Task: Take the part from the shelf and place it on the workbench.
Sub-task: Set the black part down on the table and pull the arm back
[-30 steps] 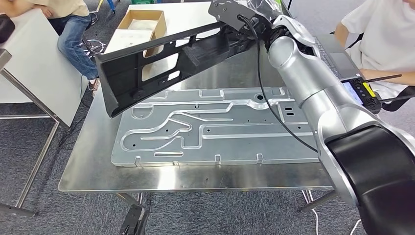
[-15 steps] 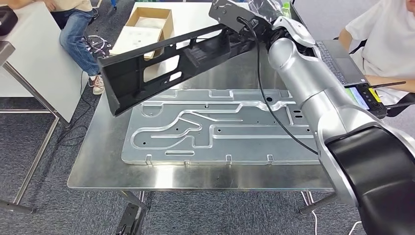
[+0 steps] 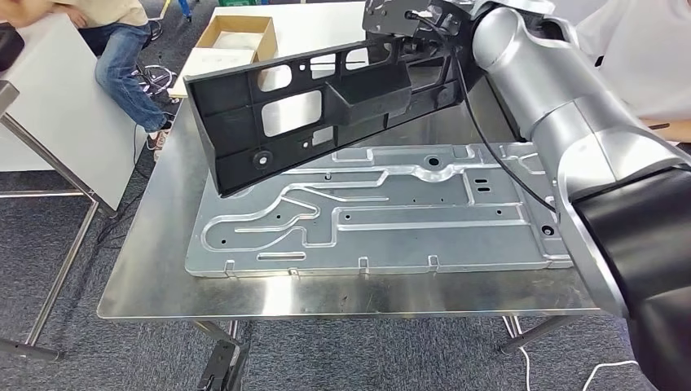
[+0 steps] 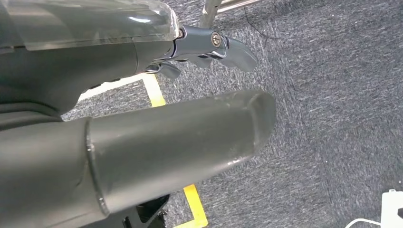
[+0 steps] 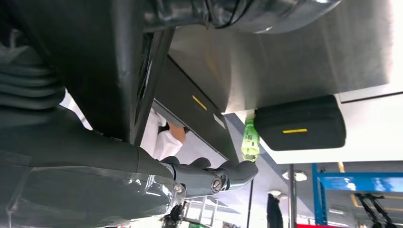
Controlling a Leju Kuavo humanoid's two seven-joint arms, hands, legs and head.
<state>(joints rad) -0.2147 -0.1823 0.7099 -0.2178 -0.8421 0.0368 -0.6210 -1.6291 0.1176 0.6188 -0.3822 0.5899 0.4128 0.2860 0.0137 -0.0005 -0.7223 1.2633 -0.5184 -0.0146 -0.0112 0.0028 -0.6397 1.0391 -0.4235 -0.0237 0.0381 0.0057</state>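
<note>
A long black plastic part (image 3: 326, 106) with several cut-outs hangs tilted above the workbench (image 3: 163, 269), its broad face turned towards me. My right hand (image 3: 407, 20) grips its far right end at the back of the bench. In the right wrist view the dark part (image 5: 95, 61) lies against my right hand (image 5: 204, 175), whose fingers are stretched out straight. The part's low left end hovers just over a large stamped metal panel (image 3: 367, 212). My left hand (image 4: 166, 133) hangs over the grey carpet, fingers apart and holding nothing.
The metal panel covers most of the bench top. Behind stands a white table with a cardboard box (image 3: 236, 37). One person (image 3: 114, 49) sits at the back left, another (image 3: 644, 57) at the right. A green bottle (image 5: 249, 137) and a black case (image 5: 299, 123) lie past the bench.
My right arm has turned the part, so its face now stands more upright towards me and its left end has moved right. The camera shifted slightly.
</note>
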